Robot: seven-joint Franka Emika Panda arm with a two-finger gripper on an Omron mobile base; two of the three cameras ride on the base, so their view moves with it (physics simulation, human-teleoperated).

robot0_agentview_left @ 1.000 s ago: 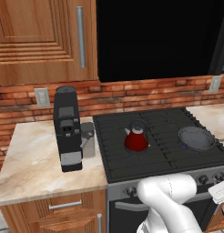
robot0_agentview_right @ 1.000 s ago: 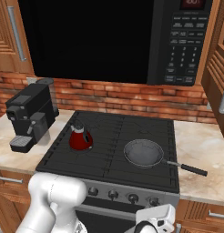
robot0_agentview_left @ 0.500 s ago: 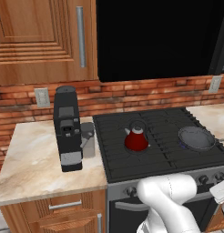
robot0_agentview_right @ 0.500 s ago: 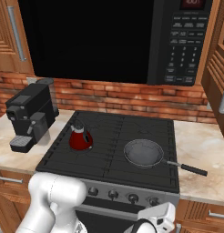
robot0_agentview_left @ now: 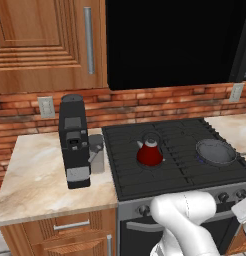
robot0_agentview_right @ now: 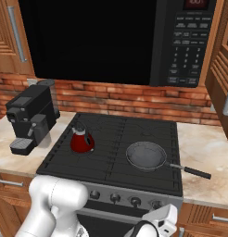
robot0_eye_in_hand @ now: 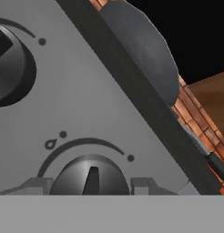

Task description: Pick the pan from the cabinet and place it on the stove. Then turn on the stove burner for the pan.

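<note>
Dark grey pan [robot0_agentview_right: 147, 155] sat on the stove [robot0_agentview_right: 111, 152], right of red kettle [robot0_agentview_right: 81, 140] | gripper [robot0_eye_in_hand: 92, 185] jaws stood apart astride a stove knob [robot0_eye_in_hand: 90, 177], contact unclear.

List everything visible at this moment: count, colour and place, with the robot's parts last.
pan: 1, dark grey, on the stove's right front grate, handle pointing right
stove: 1, black with steel front, centre
knobs: row, dark, stove front; one sits between the end effector's tips
kettle: 1, red, stove's left side
coffee machine: 1, black, left counter
microwave: 1, black, above stove
cabinet: reddish-brown, upper left
arm: white, low before the stove
end effector: 1, open, astride the knob
</note>
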